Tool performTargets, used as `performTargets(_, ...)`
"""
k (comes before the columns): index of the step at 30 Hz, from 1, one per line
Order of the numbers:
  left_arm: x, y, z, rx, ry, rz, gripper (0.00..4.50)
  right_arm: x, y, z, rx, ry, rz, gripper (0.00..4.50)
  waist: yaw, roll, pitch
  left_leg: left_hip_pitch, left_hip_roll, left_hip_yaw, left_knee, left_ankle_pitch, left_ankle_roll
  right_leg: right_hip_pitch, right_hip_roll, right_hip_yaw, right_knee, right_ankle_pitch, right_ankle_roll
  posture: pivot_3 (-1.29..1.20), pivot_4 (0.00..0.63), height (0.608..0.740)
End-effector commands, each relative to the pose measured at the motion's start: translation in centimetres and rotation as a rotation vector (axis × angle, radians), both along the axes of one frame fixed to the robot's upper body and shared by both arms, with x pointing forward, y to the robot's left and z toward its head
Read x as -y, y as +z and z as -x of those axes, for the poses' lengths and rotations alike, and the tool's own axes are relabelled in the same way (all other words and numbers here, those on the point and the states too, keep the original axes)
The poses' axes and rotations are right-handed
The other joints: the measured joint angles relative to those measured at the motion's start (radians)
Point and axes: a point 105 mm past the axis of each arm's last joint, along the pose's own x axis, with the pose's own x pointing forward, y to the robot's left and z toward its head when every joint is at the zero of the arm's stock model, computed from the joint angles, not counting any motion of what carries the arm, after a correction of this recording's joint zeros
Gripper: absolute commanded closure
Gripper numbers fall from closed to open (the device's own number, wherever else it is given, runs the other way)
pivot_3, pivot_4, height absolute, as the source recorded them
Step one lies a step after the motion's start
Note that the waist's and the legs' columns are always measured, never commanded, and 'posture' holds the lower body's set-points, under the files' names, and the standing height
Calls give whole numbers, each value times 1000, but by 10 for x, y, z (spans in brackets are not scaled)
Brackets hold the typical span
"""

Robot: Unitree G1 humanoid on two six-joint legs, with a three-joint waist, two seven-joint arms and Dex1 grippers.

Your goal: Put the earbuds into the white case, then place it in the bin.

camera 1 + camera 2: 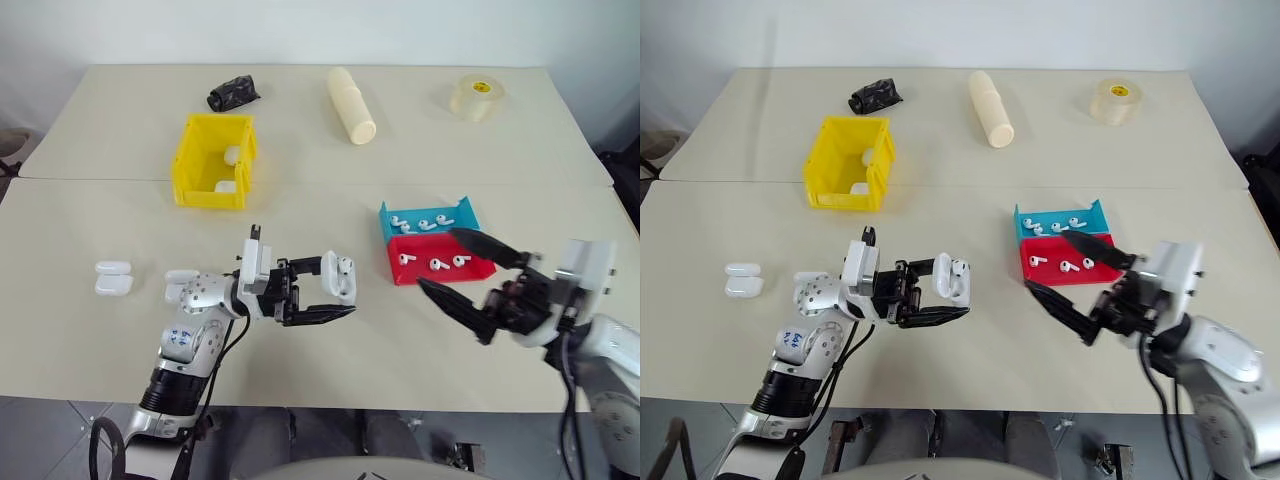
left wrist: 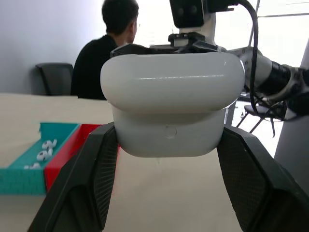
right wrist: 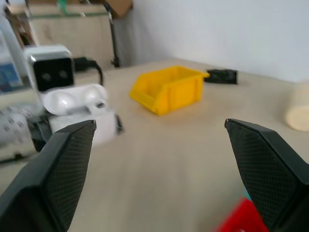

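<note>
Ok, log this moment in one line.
left gripper: shut on glossy white case | right gripper: open, empty | yellow plastic bin: not reached

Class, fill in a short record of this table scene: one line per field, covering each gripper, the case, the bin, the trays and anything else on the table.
left gripper: shut on the white case, held above the table
right gripper: open, holding nothing, near the red tray
case lid: open
yellow bin: far left of the table, white items inside
red tray: three earbuds inside
blue tray: touching the red tray, more earbuds inside
spare cases: left side of the table
far edge: black object, cream cylinder, tape roll
</note>
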Motion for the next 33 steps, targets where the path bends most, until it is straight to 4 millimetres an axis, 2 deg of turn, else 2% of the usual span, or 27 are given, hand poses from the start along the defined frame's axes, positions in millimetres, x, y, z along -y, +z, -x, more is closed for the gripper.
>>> performTargets(1,-2,2,0,60,16,-30,1720,38,-9,2,3,-86,139,19,7,0,0,0,0,0,0,0,0,0,0,0,0,0,0,0,150,740)
performTargets(5,4,7,-2,87,22,-22,1720,81,-37,1,-71,-151,325,19,15,0,0,1,-1,2,1,-1,1,1,0,1,0,0,0,0,150,740)
performTargets(8,8,6,-1,108,23,-47,1720,90,-40,-5,-84,-163,419,19,15,0,0,1,0,3,1,-1,1,0,0,1,0,0,0,0,150,740)
performTargets(11,13,7,1,117,17,-60,1720,82,-27,-23,-76,-146,446,19,1,1,0,2,0,4,1,-1,1,0,1,3,0,0,0,0,150,740)
performTargets(19,25,8,3,116,37,-78,1720,60,15,-93,-203,-191,611,19,-9,2,2,0,1,1,1,0,1,-1,1,2,0,0,1,0,150,740)
performTargets(22,27,9,3,113,46,-71,1720,55,25,-116,-238,-204,675,19,-6,3,3,0,1,1,1,0,0,-2,0,1,-1,0,1,0,150,740)
performTargets(28,30,9,1,99,56,-51,1720,52,14,-155,-327,-199,896,19,-8,4,6,-3,-1,1,1,0,0,-4,-2,1,-1,0,1,0,150,740)
performTargets(33,32,10,0,104,61,-42,1720,42,1,-172,-315,-127,1015,19,-11,4,7,-3,-2,1,1,0,0,-6,-3,1,0,0,1,0,150,740)
